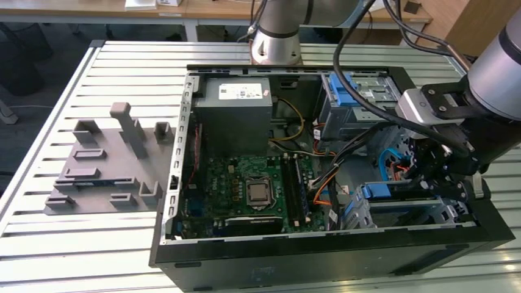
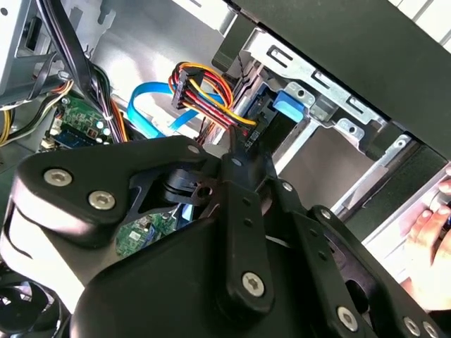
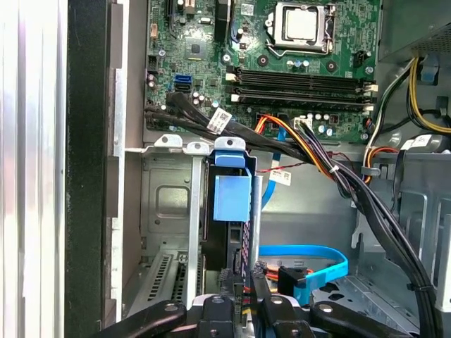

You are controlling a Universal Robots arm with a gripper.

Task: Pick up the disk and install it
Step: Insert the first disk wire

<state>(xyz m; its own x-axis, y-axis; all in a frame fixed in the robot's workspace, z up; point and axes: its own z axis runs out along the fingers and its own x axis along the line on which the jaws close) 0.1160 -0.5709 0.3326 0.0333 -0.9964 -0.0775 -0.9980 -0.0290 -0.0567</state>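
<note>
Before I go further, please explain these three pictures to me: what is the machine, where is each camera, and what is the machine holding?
It is one robot arm working inside an open computer case that lies on a slatted metal table. The exterior view looks at the scene from outside; both wrist views ride on the arm. The gripper is down beside the drive cage. In the first wrist view, the disk, with its blue bracket, stands in the cage, the gripper's fingers at its end. Whether they clamp it I cannot tell. A grey plastic holder lies on the table.
</note>
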